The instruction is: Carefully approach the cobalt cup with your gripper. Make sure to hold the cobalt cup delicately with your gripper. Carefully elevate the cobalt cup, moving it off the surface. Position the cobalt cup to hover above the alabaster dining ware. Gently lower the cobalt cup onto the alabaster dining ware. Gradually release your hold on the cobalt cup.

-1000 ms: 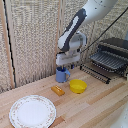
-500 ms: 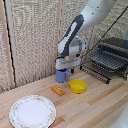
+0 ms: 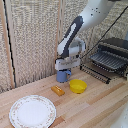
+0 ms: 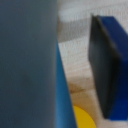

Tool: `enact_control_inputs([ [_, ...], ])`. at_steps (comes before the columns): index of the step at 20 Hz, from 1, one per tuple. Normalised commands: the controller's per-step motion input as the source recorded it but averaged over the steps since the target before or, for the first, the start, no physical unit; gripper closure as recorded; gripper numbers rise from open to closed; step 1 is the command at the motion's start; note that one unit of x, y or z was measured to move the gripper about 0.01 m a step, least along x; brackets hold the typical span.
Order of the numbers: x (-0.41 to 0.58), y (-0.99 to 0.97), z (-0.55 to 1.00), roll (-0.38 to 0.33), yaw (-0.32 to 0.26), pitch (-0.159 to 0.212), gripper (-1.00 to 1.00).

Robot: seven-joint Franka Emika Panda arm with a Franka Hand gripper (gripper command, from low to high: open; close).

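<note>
One round white plate (image 3: 32, 111), flat and smooth with a faint brownish speckled band around its rim, lies nearest on the pale wooden table (image 3: 95, 107) and holds nothing. Beyond it, at about 1 o'clock from the plate, lies a small orange-brown block (image 3: 58, 90), too blurred to make out further, and just to the exterior view's right of that sits a shallow yellow bowl (image 3: 78, 86), glossy, its inside in view and showing no contents. At 11 o'clock from the bowl and near it stands the blue cup (image 3: 63, 76), a small upright cylinder on the table, its top hidden under the gripper (image 3: 64, 69), a light boxy block at the end of the white-and-grey arm. In the wrist view a dark blue-tipped finger (image 4: 109, 70) stands apart from a broad blurred grey-blue mass, with wooden table top showing between them; whether the fingers press on the cup I cannot tell. Farthest, a dark wire rack (image 3: 110, 59) is cut off at the exterior view's right edge
</note>
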Motion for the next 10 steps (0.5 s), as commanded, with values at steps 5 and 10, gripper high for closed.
enact_control_inputs([
  [5,-0.011,0.01,0.20,0.003,-0.104,-0.017,1.00],
  [10,0.040,0.00,0.74,0.032,-0.068,0.006,1.00],
])
